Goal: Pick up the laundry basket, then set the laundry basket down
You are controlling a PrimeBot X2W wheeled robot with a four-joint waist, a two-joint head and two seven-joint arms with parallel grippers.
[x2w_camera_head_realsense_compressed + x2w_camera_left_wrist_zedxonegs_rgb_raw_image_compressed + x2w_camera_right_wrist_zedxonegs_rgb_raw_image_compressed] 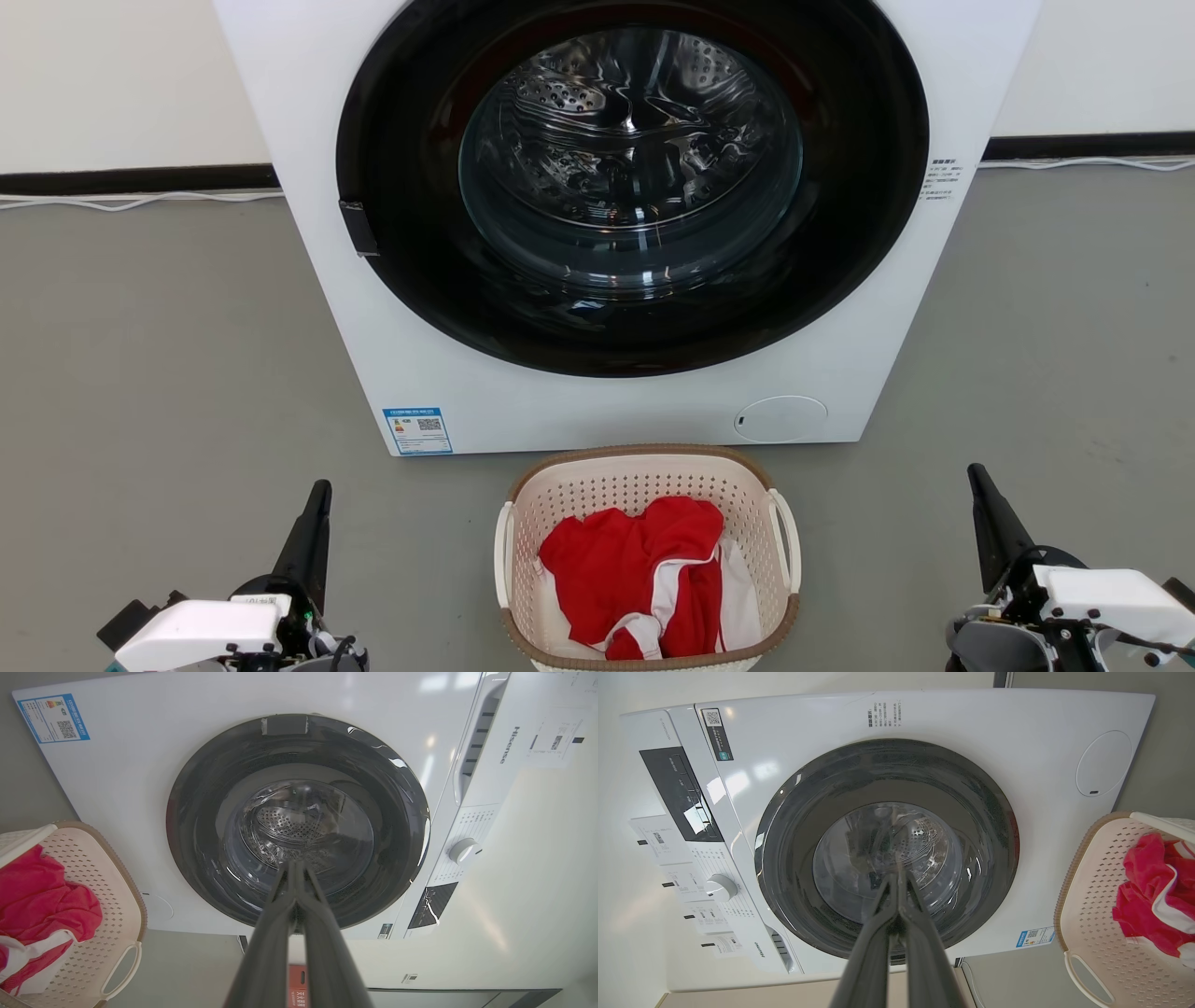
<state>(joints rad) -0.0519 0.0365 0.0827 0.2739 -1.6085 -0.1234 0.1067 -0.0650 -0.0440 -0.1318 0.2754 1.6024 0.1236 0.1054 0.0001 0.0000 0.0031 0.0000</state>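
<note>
The laundry basket [644, 485] stands on the grey floor right in front of the washing machine; it is cream, perforated, with a brown rim and white loop handles, and red and white clothes lie in it. In the wrist views the laundry basket [100, 891] [1092, 896] sits at the frame edge. My left gripper [320, 490] is shut and empty, low at the left, well apart from the basket. At the lower right my right gripper [976, 473] is likewise shut and empty. Each wrist view shows its own left gripper [294, 864] or right gripper [896, 875] with fingertips pressed together, pointing at the machine door.
A white washing machine [373, 308] with a dark round glass door [630, 159] stands close behind the basket, its door shut. Grey floor [159, 373] spreads to both sides. A white cable [140, 199] runs along the wall base behind.
</note>
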